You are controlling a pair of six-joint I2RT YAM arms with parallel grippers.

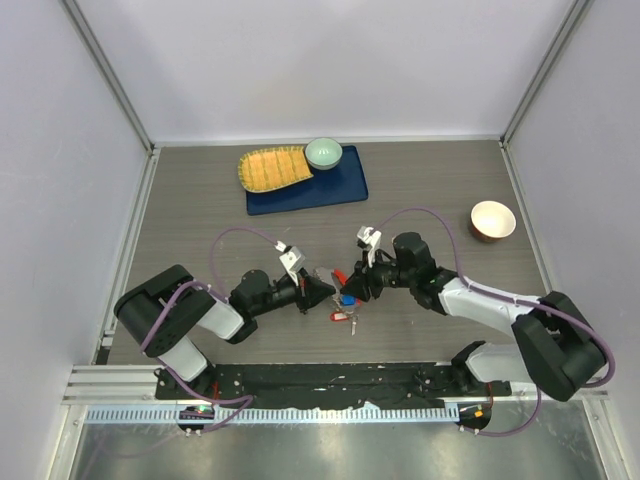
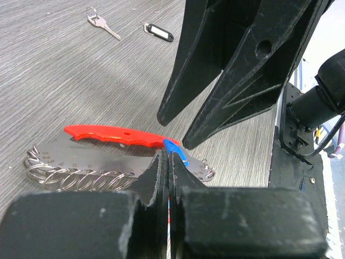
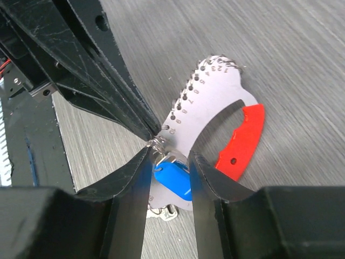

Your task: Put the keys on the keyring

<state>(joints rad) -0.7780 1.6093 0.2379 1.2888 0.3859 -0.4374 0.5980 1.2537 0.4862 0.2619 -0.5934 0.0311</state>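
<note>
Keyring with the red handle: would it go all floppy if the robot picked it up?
Probably only partly. The keyring is a flat, curved metal plate that looks stiff, but the little rings along its edge look loose and would likely dangle. Lying flat, it should slide, not roll, if pushed.

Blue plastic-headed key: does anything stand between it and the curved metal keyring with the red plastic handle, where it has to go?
Nothing visible does. The blue plastic-headed key, between the right gripper fingers, already overlaps the curved metal keyring with numbered holes. Only the closed tips of the left gripper crowd the same edge.
</note>
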